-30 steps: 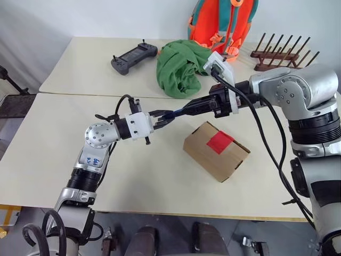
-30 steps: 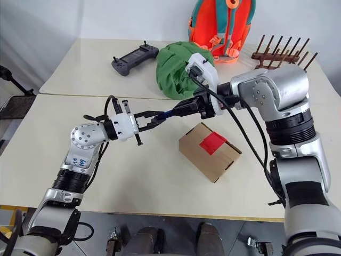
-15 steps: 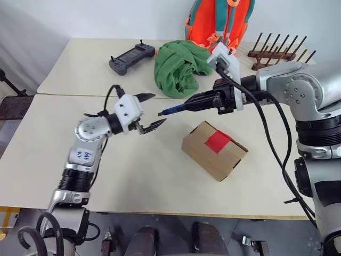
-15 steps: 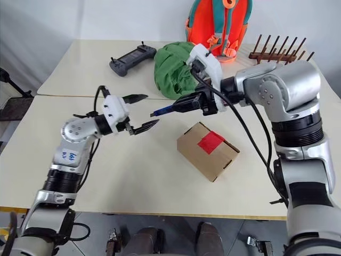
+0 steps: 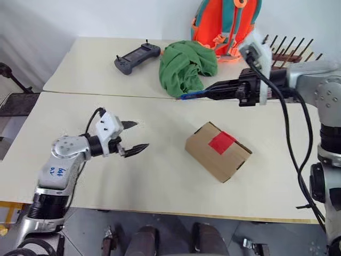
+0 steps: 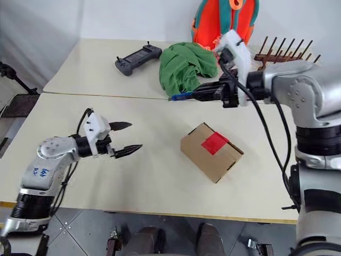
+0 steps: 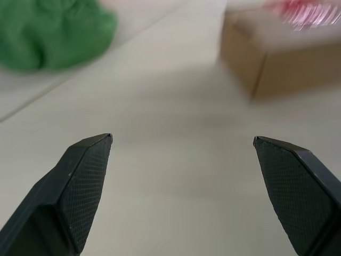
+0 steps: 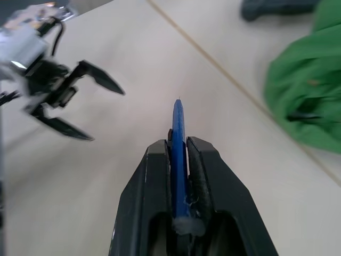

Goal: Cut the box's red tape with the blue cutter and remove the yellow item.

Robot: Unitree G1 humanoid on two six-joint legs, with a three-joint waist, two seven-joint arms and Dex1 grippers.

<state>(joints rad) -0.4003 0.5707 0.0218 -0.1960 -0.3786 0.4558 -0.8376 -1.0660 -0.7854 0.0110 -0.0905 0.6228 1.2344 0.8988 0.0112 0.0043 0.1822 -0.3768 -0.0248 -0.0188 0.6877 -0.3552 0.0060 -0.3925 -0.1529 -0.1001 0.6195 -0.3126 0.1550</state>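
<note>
Pale tabletop (image 5: 160, 176) — box (image 5: 217, 151) shut at centre-right, red tape (image 5: 221, 142) uncut. Blue cutter (image 8: 178, 154) clamped in right gripper (image 8: 178, 160), held above box. Left gripper (image 5: 132, 136) spread wide, empty, well apart. Cutting step judged pending — tip to be lowered onto tape.

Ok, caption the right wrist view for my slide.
Right gripper shut on the blue cutter, tip aimed toward the open left gripper over the table.
</note>
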